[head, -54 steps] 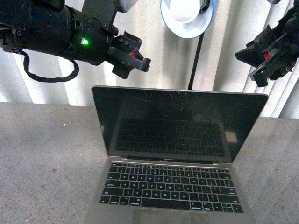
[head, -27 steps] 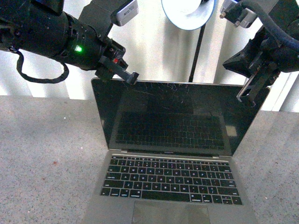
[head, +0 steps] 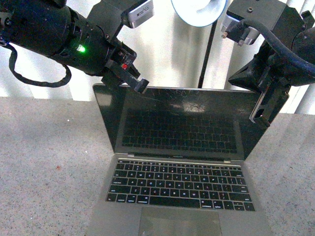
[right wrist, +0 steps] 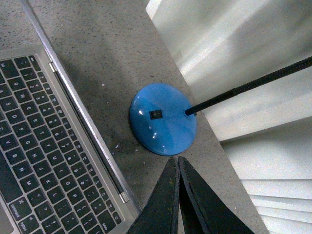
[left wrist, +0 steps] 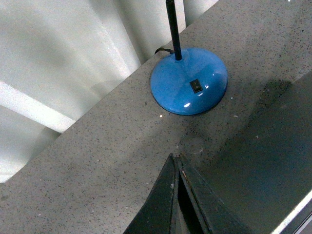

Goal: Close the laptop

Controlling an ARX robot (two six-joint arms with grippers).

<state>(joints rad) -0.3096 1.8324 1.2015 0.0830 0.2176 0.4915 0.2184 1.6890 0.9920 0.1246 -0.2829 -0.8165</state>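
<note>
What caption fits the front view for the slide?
Left end effector and right end effector, both shut, at the top corners of the open laptop.

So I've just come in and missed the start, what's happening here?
Two robot arms are working on an open laptop on a speckled counter. The left end effector and right end effector, both shut, are at the lid's top corners. The lid stands open, not yet folded down. A blue lamp is behind it.

The laptop [head: 179,160] has a smooth, matt silver metal body, matt black keys [head: 179,184] and a glossy black screen [head: 182,123]. The counter [head: 49,172] is grainy speckled stone; the lamp base [left wrist: 189,80] is shiny blue.
</note>
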